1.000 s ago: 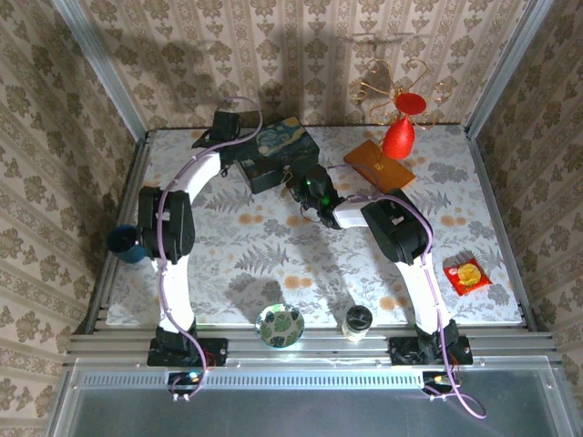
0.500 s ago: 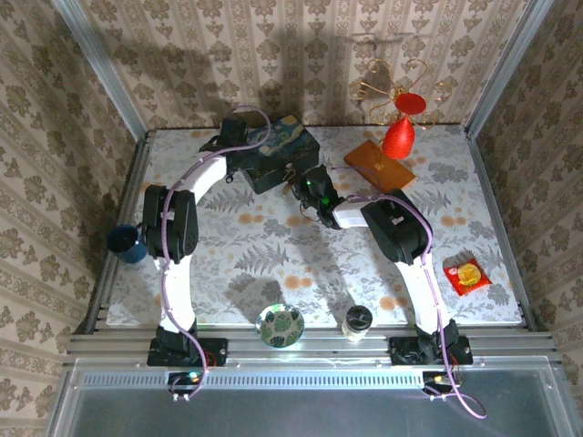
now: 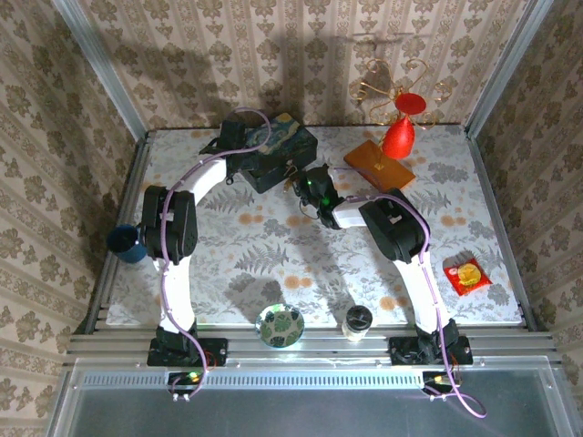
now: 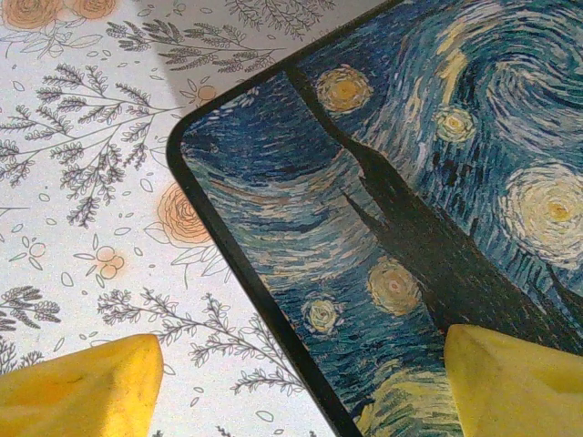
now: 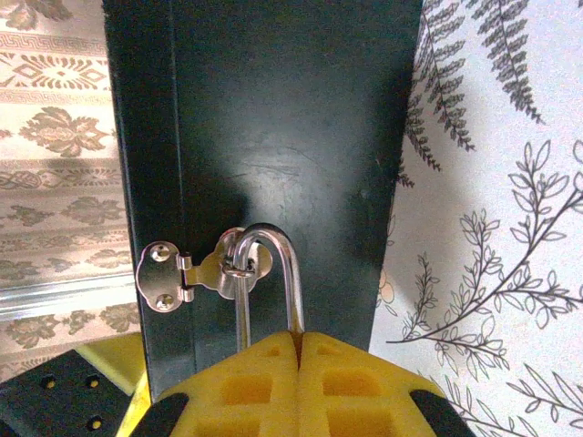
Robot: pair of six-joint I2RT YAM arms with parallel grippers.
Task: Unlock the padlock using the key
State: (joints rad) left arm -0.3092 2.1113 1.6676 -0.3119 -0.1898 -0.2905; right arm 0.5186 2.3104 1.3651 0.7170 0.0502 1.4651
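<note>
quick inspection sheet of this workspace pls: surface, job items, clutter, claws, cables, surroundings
surface: floral tablecloth, flat, no spill seen
job's things: padlock shackle threaded through the hasp on the starry box, body hidden; key hidden or too small to tell
clutter: blue cup at the left edge, round tin, lidded jar, red packet, red vase on a wooden board
grippers: left claw open, straddling the box's corner; right claw shut at the foot of the shackle
cables: lilac cables run along both arms, no snag seen
surroundings: wallpaper walls, aluminium frame
</note>
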